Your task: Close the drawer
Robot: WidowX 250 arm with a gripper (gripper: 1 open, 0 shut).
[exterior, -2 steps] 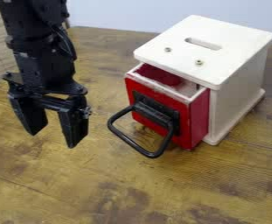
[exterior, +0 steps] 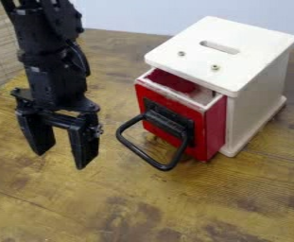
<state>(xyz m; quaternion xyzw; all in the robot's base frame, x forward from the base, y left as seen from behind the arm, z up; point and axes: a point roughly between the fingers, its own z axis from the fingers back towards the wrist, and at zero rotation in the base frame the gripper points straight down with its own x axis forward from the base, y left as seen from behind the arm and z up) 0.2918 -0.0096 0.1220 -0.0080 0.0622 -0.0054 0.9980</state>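
At the left you see your gripper (exterior: 60, 145) pointing down over the wooden counter (exterior: 60, 208), its two black fingers (exterior: 83, 144) spread wide and holding nothing. Just to its right lies the black loop handle (exterior: 146, 144), apart from the fingers. The handle belongs to the red-fronted drawer (exterior: 177, 115), which stands partly pulled out of the cream-white box (exterior: 244, 71).

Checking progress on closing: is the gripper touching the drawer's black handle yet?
Apart. The camera view shows bare wooden table between the open gripper and the loop handle of the drawer, which sticks out of the box.
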